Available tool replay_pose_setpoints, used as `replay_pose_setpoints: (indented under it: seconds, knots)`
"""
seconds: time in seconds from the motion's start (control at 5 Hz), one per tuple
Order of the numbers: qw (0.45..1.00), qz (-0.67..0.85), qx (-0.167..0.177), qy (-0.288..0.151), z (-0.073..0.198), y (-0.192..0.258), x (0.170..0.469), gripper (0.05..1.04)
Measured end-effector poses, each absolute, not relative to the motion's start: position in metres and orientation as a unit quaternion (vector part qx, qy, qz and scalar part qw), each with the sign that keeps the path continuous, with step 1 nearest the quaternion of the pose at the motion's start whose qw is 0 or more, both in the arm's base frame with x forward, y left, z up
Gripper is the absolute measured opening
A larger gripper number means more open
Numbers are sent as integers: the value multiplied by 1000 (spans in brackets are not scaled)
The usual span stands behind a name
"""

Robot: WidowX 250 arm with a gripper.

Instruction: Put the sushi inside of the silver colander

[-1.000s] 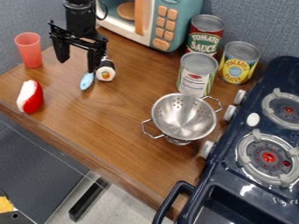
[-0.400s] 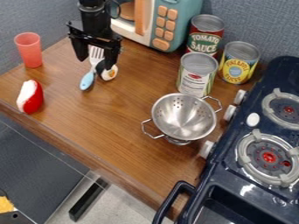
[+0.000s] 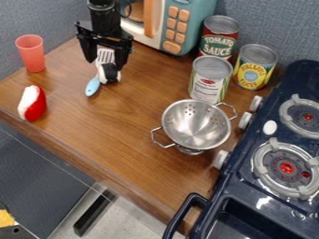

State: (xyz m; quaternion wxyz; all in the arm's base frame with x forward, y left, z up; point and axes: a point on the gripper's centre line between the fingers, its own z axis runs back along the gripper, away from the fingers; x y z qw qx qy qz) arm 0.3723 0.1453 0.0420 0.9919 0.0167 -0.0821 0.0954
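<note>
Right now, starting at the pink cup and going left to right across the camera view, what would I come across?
Pink cup → blue handle → sushi piece → silver colander → yellow can → the stove's farther burner.

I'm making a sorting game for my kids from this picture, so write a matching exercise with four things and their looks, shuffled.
Things:
1. cup
2. colander
3. sushi
4. fork

Looks:
A. lying down, partly blue
B. black and white
C. pinkish red, standing upright
D. silver, with holes

Pairs: 1-C; 2-D; 3-B; 4-A
</note>
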Motion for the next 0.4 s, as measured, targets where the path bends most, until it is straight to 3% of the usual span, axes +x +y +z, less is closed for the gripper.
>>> replay_pose_setpoints:
  seconds: [0.4]
  knots:
    - [993, 91, 18, -73, 27, 142, 360, 1001]
